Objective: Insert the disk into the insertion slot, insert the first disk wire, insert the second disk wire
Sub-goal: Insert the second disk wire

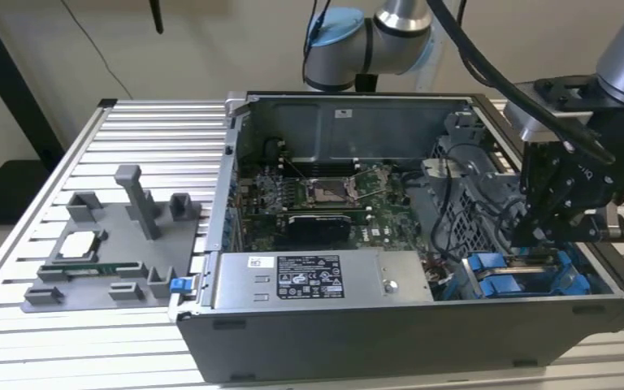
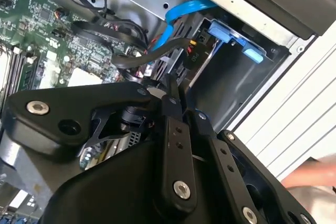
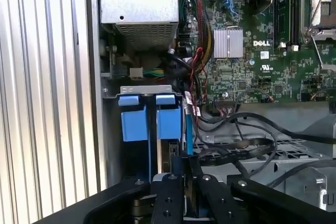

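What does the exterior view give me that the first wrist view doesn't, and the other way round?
Exterior view adds: the grey parts tray on the slatted table. First wrist view adds: the silver heat sink and a blue cable running beside the bay. Both share: the motherboard, the blue-tabbed drive bay and the gripper at that bay.

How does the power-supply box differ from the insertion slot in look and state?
The power-supply box is grey with a label; the insertion slot carries bright blue plastic tabs. The box is a closed block; the slot is an open bay. The gripper hangs over the slot, not the box. Both sit inside the case.
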Motion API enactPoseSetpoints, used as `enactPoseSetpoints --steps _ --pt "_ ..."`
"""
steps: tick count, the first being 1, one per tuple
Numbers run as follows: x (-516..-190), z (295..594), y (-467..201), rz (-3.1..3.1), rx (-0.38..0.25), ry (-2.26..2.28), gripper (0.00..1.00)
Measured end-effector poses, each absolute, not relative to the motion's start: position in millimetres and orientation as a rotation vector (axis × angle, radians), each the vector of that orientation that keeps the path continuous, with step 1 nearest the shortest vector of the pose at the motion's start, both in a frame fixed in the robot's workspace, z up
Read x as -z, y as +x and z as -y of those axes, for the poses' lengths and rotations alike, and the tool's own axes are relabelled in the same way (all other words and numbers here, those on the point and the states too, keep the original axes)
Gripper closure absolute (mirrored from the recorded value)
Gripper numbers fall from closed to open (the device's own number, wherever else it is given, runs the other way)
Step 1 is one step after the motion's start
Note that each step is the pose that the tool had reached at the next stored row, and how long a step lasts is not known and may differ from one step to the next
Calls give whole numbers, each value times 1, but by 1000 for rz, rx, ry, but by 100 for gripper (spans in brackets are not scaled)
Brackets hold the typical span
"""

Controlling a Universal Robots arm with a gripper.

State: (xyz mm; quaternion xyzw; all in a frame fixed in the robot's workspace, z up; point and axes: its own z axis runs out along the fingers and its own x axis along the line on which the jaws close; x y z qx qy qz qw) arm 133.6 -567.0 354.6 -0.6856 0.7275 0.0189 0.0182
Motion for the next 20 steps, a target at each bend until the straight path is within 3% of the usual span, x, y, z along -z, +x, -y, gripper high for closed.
enactPoseSetpoints --steps 20 --pt "-346 570 139 -2255 -49 -2126 100"
